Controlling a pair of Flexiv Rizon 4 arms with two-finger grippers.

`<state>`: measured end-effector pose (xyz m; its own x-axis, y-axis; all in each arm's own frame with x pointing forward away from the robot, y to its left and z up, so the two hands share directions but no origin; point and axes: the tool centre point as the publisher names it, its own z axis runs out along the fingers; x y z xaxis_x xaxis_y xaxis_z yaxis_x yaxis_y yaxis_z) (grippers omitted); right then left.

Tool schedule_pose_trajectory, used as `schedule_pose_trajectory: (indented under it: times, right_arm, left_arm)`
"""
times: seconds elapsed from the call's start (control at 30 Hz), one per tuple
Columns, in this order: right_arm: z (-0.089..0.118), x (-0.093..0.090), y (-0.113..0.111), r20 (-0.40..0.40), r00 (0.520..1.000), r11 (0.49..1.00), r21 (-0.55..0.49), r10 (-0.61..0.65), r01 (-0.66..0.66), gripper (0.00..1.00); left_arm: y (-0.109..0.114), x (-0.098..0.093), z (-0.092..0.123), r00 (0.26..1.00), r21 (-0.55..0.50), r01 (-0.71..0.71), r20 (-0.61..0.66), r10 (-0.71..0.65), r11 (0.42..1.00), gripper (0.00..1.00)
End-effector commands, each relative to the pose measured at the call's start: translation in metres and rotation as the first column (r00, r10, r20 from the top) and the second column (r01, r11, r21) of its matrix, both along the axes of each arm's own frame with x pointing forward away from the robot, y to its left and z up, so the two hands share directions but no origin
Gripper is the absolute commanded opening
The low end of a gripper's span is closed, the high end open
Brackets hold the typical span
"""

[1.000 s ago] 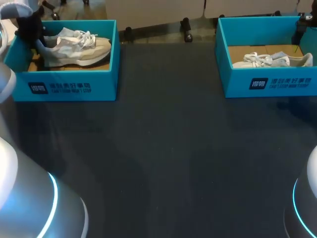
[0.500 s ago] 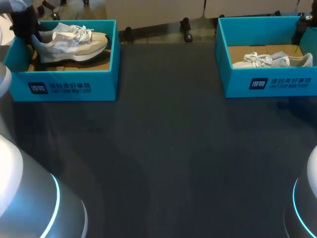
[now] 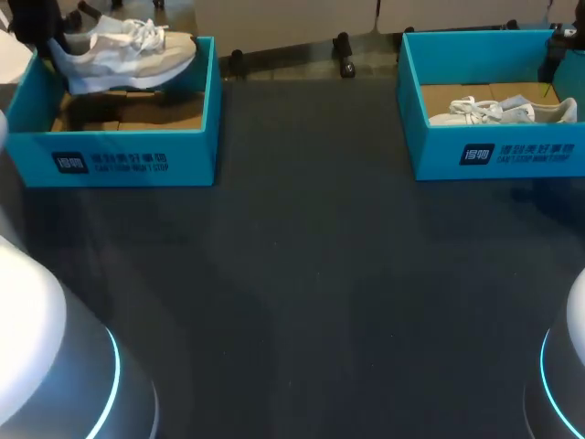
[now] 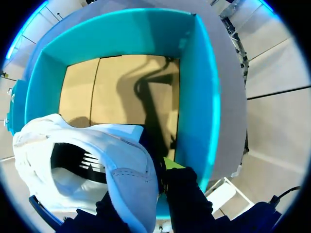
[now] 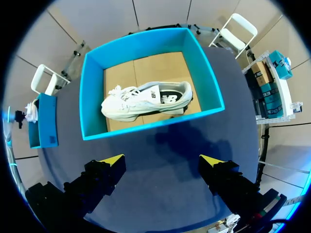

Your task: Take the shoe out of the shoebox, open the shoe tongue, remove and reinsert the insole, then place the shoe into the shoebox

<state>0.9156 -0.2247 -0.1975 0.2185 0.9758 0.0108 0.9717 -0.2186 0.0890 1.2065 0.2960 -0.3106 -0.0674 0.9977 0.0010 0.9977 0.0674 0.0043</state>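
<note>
Over left box [image 3: 119,157]: first shoe [image 3: 123,53] hung, heel clenched by left gripper [image 4: 148,187].
Right box [image 3: 498,154]: second shoe [image 3: 503,112] lay inside.
Right gripper [image 5: 160,162]: spread, empty.
Totals: two boxes, two shoes.

The shoe [image 4: 87,160] hides one fingertip of the left claw [image 4: 146,189].

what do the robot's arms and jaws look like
The left arm and right arm have smooth, rounded silver-grey housings, each with a glowing cyan ring. The jaws are black and blocky with bright yellow wedge tips; in the left wrist view only one tip shows.
</note>
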Motion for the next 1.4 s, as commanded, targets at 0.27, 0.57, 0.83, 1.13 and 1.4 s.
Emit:
schedule_pose_trajectory:
  times: [0.27,0.57,0.83,1.13,1.4]
  right_arm:
    - [0.0,-0.001,0.0,0.002,1.0,1.0,-0.001,-0.002,0.002,1.0]
    - [0.0,-0.001,0.0,0.002,1.0,1.0,-0.001,-0.002,0.002,1.0]
    - [0.0,-0.001,0.0,0.002,1.0,1.0,-0.001,-0.002,0.002,1.0]
    - [0.0,-0.001,0.0,0.002,1.0,1.0,-0.001,-0.002,0.002,1.0]
    - [0.0,-0.001,0.0,0.002,1.0,1.0,-0.001,-0.002,0.002,1.0]
  left_arm:
    - [-0.004,-0.026,0.076,0.998,0.045,-0.01,0.059,0.007,0.999,0.0]
    - [0.0,-0.06,0.111,0.996,0.077,-0.013,0.086,0.006,0.997,0.0]
    - [-0.004,-0.122,0.14,0.994,0.075,-0.011,0.11,0.003,0.997,0.0]
    - [-0.014,-0.207,0.152,0.988,0.093,-0.005,0.153,-0.01,0.996,0.0]
    - [-0.024,-0.253,0.157,0.984,0.111,-0.008,0.177,-0.011,0.994,0.0]
